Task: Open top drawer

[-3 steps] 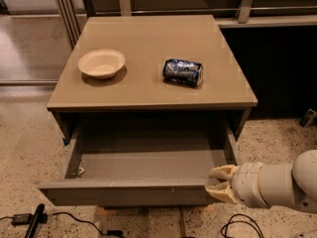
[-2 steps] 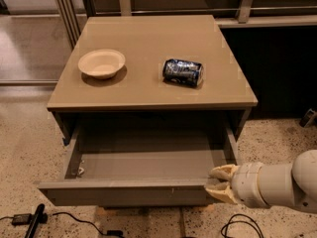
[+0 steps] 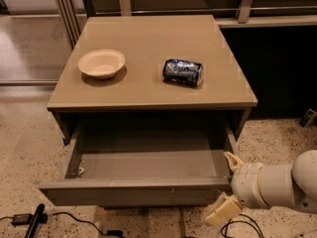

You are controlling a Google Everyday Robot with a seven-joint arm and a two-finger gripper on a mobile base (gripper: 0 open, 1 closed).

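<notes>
no readable text, can (image 3: 183, 72) label illegible

The worktop (image 3: 148, 90) looks smooth, faintly glossy laminate; the top drawer (image 3: 133, 195) looks matt. The can (image 3: 183, 72) is shiny metal and the bowl (image 3: 101, 63) is matt. The cream, plastic-looking gripper (image 3: 227, 187) sits at the drawer's right front corner.

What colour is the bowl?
Pale cream bowl, camera view; pincer at the right front corner of the top drawer.
</notes>
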